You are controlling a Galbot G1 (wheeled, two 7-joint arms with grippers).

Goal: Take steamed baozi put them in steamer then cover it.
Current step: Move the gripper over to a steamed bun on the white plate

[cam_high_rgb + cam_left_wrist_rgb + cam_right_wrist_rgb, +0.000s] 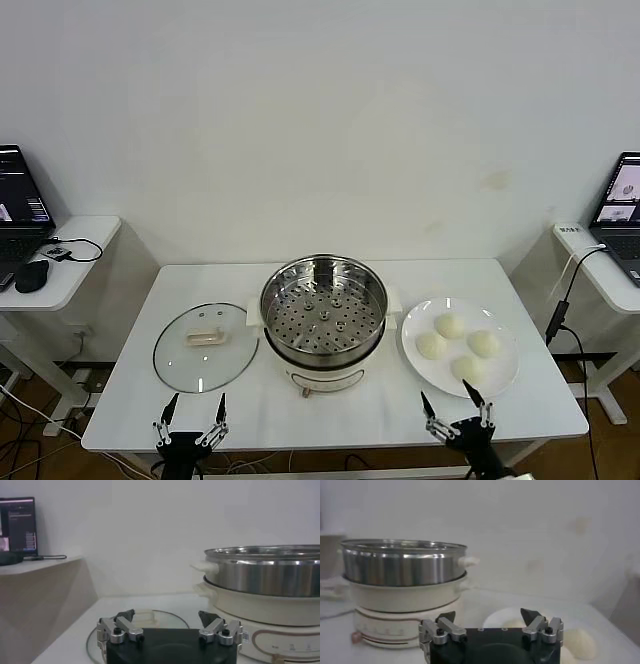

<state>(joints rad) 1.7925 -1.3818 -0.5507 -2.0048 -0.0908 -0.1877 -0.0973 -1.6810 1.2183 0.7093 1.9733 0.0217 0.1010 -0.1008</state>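
While no writing reads, steamer point(323, 318) uncovered, baozi point(458, 343) on plate point(504, 378).

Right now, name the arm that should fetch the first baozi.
Right. The right gripper waits open at the table's near edge just in front of the plate holding the four baozi; the left gripper sits by the cover, across the steamer.

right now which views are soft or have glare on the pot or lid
Head view: sharp and evenly lit, bright highlights on the steamer rim, small reflections on the cover. Left wrist view: steamer wall shows banded reflections, left pincer crisp. Right wrist view: right pincer sharp, baozi and plate blurred.
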